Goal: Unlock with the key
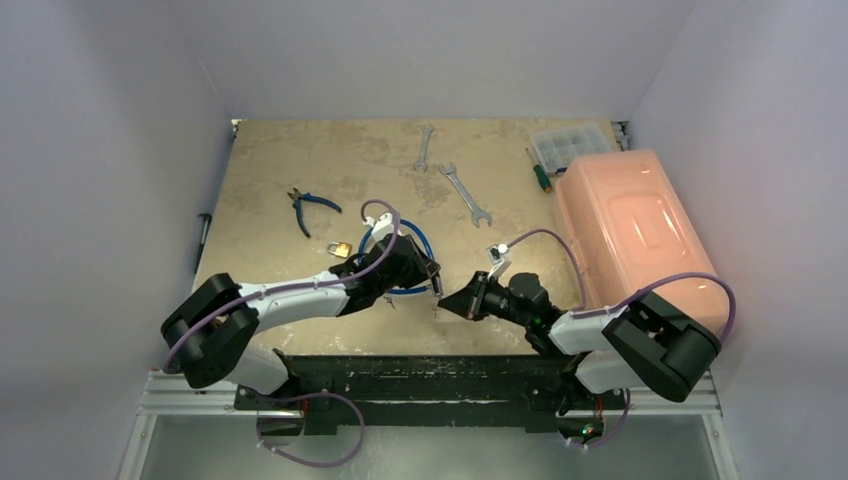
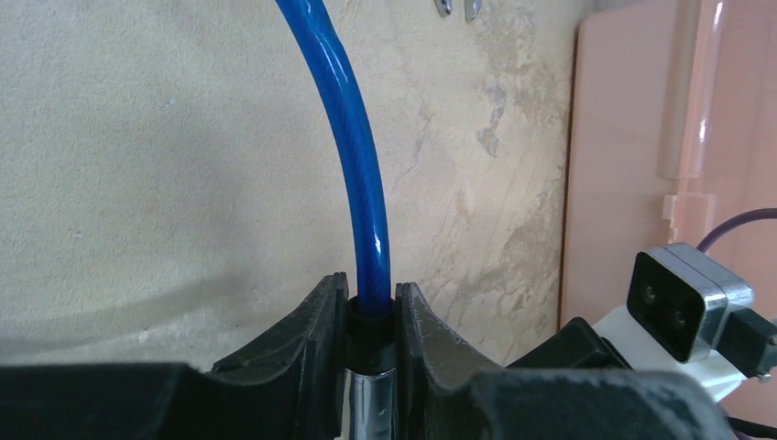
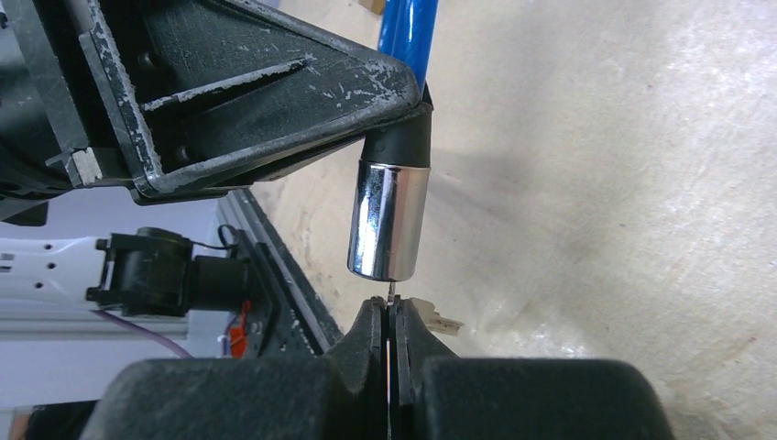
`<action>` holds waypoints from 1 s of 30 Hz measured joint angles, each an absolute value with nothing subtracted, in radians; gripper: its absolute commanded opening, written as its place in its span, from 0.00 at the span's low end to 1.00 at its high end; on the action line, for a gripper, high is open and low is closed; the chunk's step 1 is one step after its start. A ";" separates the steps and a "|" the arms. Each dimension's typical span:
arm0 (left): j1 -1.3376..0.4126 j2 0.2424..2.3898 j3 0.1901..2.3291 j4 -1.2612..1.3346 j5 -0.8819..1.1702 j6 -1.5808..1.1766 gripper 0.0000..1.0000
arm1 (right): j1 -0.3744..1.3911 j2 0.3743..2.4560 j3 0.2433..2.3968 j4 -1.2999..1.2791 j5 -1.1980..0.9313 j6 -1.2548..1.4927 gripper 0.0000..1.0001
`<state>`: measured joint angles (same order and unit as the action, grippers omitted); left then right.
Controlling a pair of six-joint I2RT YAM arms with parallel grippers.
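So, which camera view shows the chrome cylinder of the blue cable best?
The right wrist view: the whole cylinder is close, sharp and seen from the side. The left wrist view shows only a strip of it, inside the left gripper. In the top view it is too small to make out.

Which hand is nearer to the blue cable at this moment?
Left. The left hand grips the blue cable at its black collar; the right hand, shut on the key, is just below the chrome end, apart.
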<state>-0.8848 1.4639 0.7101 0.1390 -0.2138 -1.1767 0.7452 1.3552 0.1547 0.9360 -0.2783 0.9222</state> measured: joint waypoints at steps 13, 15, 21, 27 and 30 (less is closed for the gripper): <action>-0.878 1.224 0.616 0.196 -0.221 -1.211 0.00 | 0.746 1.177 0.173 0.922 -0.317 0.935 0.00; -0.877 1.179 0.593 0.230 -0.225 -1.214 0.00 | 0.746 1.134 0.193 0.889 -0.327 0.929 0.00; -0.875 1.077 0.525 0.383 -0.229 -1.220 0.00 | 0.746 1.052 0.247 0.843 -0.349 0.921 0.00; -0.871 1.037 0.446 0.571 -0.217 -1.223 0.00 | 0.746 1.039 0.282 0.847 -0.385 0.928 0.00; -0.870 1.031 0.416 0.662 -0.205 -1.231 0.00 | 0.746 1.041 0.292 0.877 -0.412 0.944 0.00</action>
<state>-0.8700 1.0309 0.4160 0.6617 -0.2054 -1.2308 0.7460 1.0409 0.2924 0.8772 -0.4122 0.9436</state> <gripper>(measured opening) 0.227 0.024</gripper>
